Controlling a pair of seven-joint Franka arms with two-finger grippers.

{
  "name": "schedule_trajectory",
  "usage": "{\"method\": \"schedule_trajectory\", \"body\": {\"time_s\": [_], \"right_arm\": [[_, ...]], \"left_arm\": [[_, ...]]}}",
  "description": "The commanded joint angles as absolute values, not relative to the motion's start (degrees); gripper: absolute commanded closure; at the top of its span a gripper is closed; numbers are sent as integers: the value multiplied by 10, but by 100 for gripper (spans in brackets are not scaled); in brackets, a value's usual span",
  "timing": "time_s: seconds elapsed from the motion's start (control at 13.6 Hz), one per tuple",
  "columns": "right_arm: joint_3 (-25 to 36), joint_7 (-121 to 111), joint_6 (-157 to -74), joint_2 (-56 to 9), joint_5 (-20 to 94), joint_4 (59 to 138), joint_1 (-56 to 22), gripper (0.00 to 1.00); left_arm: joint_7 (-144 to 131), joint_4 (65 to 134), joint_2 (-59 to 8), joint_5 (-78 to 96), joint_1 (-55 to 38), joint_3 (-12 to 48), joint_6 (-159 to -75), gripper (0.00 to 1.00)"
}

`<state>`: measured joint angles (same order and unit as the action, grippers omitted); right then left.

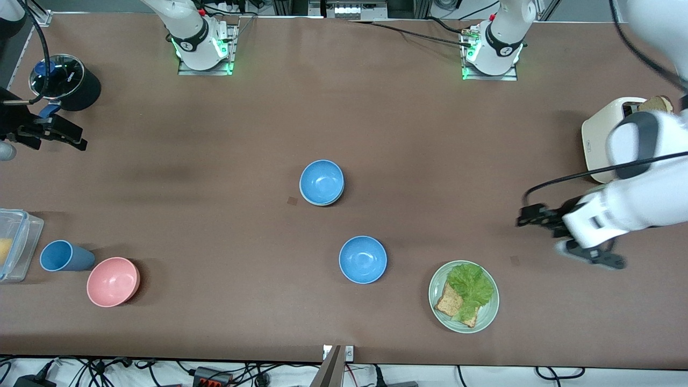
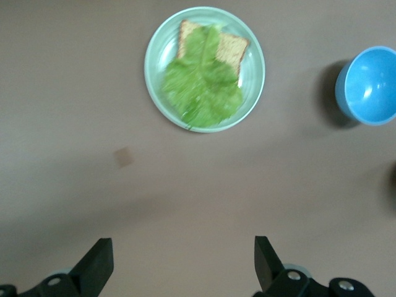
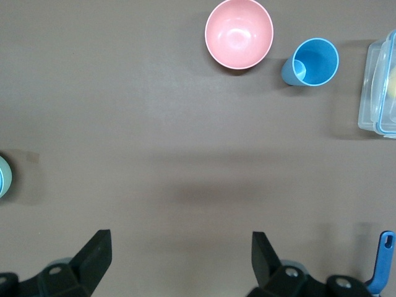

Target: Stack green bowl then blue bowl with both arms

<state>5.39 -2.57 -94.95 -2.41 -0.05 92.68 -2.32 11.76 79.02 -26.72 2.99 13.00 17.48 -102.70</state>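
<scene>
A blue bowl (image 1: 321,181) sits nested in the pale green bowl (image 1: 322,204) at mid-table; only the green bowl's rim shows under it. That rim also shows in the right wrist view (image 3: 2,176). A second blue bowl (image 1: 363,259) stands alone, nearer the front camera, and appears in the left wrist view (image 2: 368,86). My left gripper (image 1: 591,255) (image 2: 184,257) is open and empty above bare table near the toaster. My right gripper (image 1: 48,134) (image 3: 179,253) is open and empty above bare table at the right arm's end.
A pale green plate (image 1: 486,314) (image 2: 156,86) with lettuce and bread lies beside the lone blue bowl. A pink bowl (image 1: 113,281) (image 3: 239,33), a blue cup (image 1: 63,256) (image 3: 312,62) and a clear plastic box (image 1: 16,244) (image 3: 378,86) are at the right arm's end. A white toaster (image 1: 599,137) and a black pot (image 1: 67,80) stand nearer the bases.
</scene>
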Motion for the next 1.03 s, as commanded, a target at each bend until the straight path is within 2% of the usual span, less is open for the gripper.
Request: {"method": "schedule_trajectory", "body": {"time_s": [0.0, 0.22, 0.44, 0.59, 0.95], "right_arm": [[48, -33, -949, -5, -4, 946, -18, 0], [48, -33, -948, -5, -1, 946, -18, 0], [49, -33, -947, -5, -1, 946, -18, 0], [48, -33, -947, -5, -1, 945, -18, 0], [48, -33, -950, -5, -1, 943, -18, 0]], "left_arm": [[152, 887, -158, 52, 129, 132, -1021, 0], [143, 972, -54, 47, 129, 124, -1024, 0], [117, 1046, 8, 40, 127, 109, -1048, 0], [116, 1053, 32, 40, 122, 109, -1032, 0], [107, 1049, 30, 40, 103, 98, -1029, 0]]}}
